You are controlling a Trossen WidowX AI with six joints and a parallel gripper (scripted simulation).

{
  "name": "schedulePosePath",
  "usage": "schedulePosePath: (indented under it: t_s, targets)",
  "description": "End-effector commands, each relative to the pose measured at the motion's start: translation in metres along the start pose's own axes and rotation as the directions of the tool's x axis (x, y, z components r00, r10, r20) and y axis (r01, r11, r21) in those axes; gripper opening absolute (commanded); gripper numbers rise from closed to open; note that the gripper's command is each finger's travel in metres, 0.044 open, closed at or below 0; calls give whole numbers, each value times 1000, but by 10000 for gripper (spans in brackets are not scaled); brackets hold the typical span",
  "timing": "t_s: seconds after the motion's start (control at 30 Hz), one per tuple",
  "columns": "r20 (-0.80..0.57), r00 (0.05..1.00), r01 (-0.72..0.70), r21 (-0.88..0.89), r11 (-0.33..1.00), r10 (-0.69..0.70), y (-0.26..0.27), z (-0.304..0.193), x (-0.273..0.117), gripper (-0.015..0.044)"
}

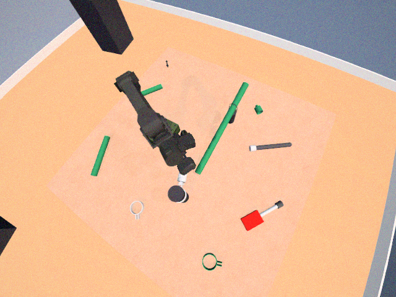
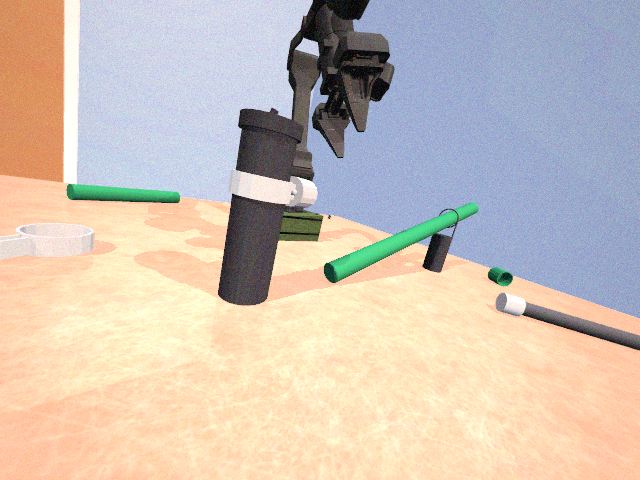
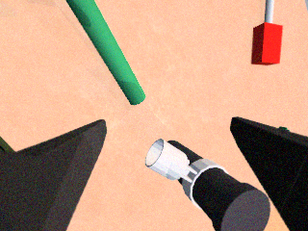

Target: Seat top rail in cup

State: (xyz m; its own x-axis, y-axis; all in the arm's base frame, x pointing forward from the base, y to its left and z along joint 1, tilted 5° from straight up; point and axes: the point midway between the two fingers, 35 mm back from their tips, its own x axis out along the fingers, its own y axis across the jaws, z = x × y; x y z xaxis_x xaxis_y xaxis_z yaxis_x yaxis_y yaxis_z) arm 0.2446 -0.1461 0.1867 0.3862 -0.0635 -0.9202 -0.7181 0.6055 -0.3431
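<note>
The green top rail [image 1: 217,137] [image 2: 398,245] [image 3: 108,50] passes through the wire loop [image 2: 456,223] of the small dark post [image 2: 436,253] and slopes down. Its near end is low, clear of the white rail-end cup [image 1: 182,177] [image 2: 306,192] [image 3: 168,159]. The cup hangs on the white brace band [image 2: 261,187] around the upright big dark post [image 1: 176,193] [image 2: 250,242] [image 3: 217,192]. The band sits in the post's upper half, with a gap below the cap [image 2: 269,124]. My gripper [image 2: 349,143] [image 3: 168,121] is open and empty, above the cup and rail end, touching neither.
Around lie a white ring band [image 1: 137,201] [image 2: 56,248], a green ring band [image 1: 210,269], a red block [image 1: 252,219] [image 3: 269,43] with a white rod, a green sleeve [image 1: 258,109] [image 2: 498,276], a dark rod [image 1: 273,146] [image 2: 573,322] and a short green bar [image 1: 100,155].
</note>
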Motion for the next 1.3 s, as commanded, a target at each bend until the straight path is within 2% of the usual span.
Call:
schedulePosePath:
  t_s: [0.0,0.17,0.27,0.77,1.03,1.27]
  targets:
    - [93,996,60,-510,858,-15,-9,-60,-13,440]
    - [107,994,92,-691,717,-25,-9,-71,-16,440]
    - [108,994,98,-738,667,-26,-9,-72,-16,440]
    - [108,994,98,-738,667,-26,-9,-72,-16,440]
    - [108,994,97,-738,667,-26,6,-86,30,440]
    - [108,994,97,-738,667,-26,7,-86,34,440]
